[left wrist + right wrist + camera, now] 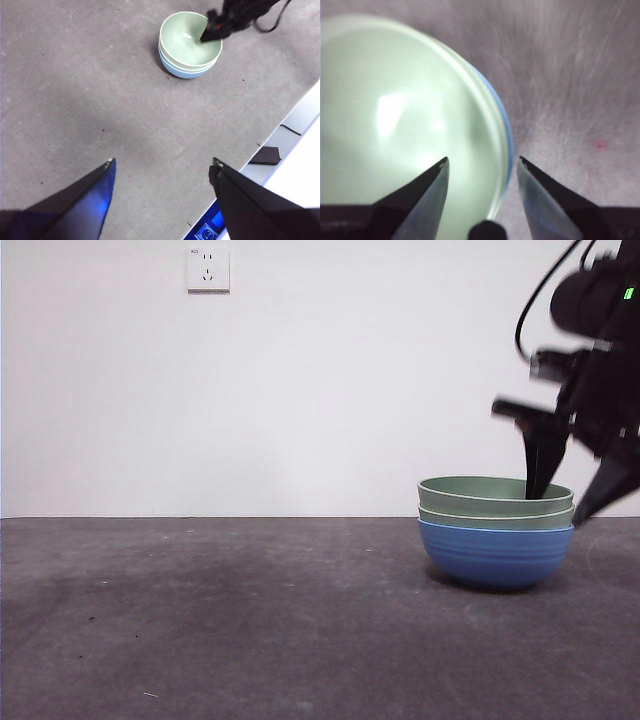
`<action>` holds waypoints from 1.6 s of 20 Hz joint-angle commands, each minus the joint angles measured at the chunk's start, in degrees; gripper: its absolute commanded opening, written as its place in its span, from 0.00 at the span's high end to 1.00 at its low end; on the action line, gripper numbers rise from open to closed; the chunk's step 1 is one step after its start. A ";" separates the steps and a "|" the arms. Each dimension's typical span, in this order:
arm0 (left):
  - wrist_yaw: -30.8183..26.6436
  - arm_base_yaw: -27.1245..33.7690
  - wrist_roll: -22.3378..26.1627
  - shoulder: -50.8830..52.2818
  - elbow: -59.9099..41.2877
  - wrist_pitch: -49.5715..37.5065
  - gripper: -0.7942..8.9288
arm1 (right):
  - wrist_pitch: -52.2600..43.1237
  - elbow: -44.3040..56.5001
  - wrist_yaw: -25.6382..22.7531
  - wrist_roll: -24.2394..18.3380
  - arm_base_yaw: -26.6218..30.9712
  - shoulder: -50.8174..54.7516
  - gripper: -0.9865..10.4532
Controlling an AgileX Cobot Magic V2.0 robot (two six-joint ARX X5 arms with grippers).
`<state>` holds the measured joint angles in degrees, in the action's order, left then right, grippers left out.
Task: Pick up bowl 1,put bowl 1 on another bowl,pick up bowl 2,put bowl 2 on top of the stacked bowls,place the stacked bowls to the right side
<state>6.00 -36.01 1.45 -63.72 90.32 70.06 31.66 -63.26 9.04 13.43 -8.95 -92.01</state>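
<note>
The stacked bowls point(495, 540) stand on the table at the right: a blue ribbed bowl point(495, 556) at the bottom and two pale green bowls nested in it, the top one point(490, 496) with its rim clear. My right gripper point(560, 506) is open and straddles the stack's right rim, one jaw inside the top green bowl point(395, 115) and the other outside the blue bowl point(506, 135). The right wrist view shows this gripper point(483, 159) with the rim between its jaws, not clamped. My left gripper point(163, 161) hangs open high over bare table, far from the stack point(190, 45).
A white wall with a socket point(208, 268) stands behind the table. In the left wrist view the table's edge point(280, 125) runs across the lower right, well away from the stack, with a black box point(265, 156) on the floor beyond it.
</note>
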 commanded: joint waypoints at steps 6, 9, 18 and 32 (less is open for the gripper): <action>0.04 0.09 1.68 0.07 -0.15 -0.57 0.60 | 15.08 0.35 6.14 -3.48 -0.94 20.11 0.72; 0.07 0.09 1.77 0.07 -0.15 -0.52 0.60 | 23.47 0.35 8.00 -4.31 -4.39 28.46 0.73; 0.09 0.09 1.81 0.07 -0.15 0.83 0.93 | 37.70 0.35 7.41 -6.16 -14.40 39.87 0.93; 0.20 -0.15 1.75 0.09 -0.15 0.87 0.92 | 37.62 0.35 7.30 -5.57 -14.43 39.95 0.91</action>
<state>6.02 -36.03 2.57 -63.72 90.32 71.22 69.41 -63.26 16.47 7.92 -23.29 -52.05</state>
